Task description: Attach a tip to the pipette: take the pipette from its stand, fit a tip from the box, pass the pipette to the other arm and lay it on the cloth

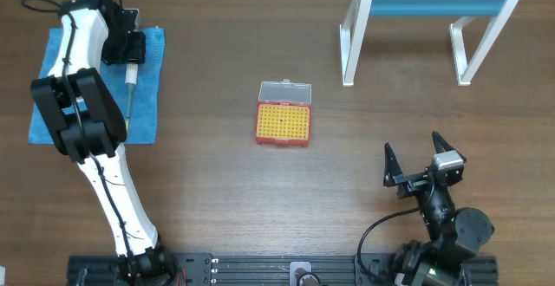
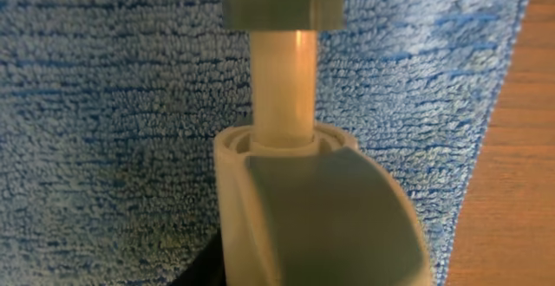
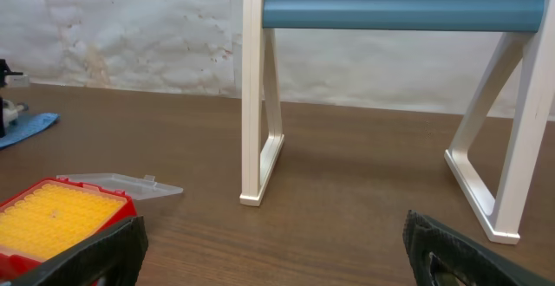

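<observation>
The pipette [image 1: 129, 82] is over the blue cloth [image 1: 52, 121] at the table's far left corner, with my left gripper [image 1: 128, 48] at its upper end; I cannot tell whether those fingers clasp it. My right gripper [image 1: 416, 154] hangs spread wide near the near right edge.

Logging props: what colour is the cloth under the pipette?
Plain blue; the cloth shows best in the left wrist view.

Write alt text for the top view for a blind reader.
The left gripper is over the blue cloth at upper left, the pipette at it pointing along the cloth. An open tip box sits mid-table, the stand is at upper right, and the right gripper is open at lower right.
</observation>
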### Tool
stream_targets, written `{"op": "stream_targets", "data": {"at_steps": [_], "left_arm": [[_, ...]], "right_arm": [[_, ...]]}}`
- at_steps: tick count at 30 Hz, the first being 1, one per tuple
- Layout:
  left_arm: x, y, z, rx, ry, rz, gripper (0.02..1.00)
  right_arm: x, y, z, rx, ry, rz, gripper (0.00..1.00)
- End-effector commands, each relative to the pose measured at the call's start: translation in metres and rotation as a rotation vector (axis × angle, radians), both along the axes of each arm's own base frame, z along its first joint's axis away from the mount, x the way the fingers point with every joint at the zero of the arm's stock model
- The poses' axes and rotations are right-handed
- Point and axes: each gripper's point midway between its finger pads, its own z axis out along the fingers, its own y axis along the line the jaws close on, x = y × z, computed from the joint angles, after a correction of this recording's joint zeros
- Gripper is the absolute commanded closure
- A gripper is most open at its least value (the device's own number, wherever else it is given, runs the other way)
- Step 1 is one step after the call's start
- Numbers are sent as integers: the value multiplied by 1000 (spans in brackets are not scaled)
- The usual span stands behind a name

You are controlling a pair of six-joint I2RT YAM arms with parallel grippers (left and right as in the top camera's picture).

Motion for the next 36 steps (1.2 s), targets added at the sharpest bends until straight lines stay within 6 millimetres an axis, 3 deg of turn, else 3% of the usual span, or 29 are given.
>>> {"op": "stream_targets", "data": {"at_steps": [1, 2, 4, 11, 13, 16, 20, 23, 25, 29, 30, 31, 32, 34, 36], "left_arm": [[-6, -3, -21, -28, 48, 6, 579], [-7, -3, -21, -29, 50, 6, 505], [-7, -3, -21, -29, 51, 6, 448], [-11, -9, -17, -61, 65, 3, 369], [-10, -13, -8, -79, 50, 0, 303], [-5, -11, 22, -69, 11, -1, 246], [-6, -12, 100, -54, -39, -6, 231], [-21, -16, 180, -27, -112, -32, 229], [-43, -22, 227, -16, -147, -33, 231], [-88, -37, 341, 50, -404, -47, 218], [-102, -41, 367, 68, -469, -46, 167], [-117, -46, 391, 84, -535, -49, 20], [-139, -52, 415, 102, -603, -52, 20], [-173, -66, 439, 104, -700, -70, 20], [-209, -79, 441, 111, -774, -82, 20]], "right_arm": [[1, -1, -3, 12, 7, -10, 27], [1, -1, -3, 12, 7, -10, 27], [1, -1, -3, 12, 7, -10, 27], [1, -1, -3, 12, 7, -10, 27], [1, -1, -3, 12, 7, -10, 27], [1, -1, -3, 12, 7, -10, 27], [1, -1, -3, 12, 7, -10, 27], [1, -1, -3, 12, 7, -10, 27], [1, -1, -3, 12, 7, -10, 27], [1, -1, -3, 12, 7, -10, 27], [1, -1, -3, 12, 7, -10, 27], [1, -1, -3, 12, 7, -10, 27], [1, -1, -3, 12, 7, -10, 27], [1, -1, -3, 12, 7, -10, 27], [1, -1, -3, 12, 7, -10, 27]]}}
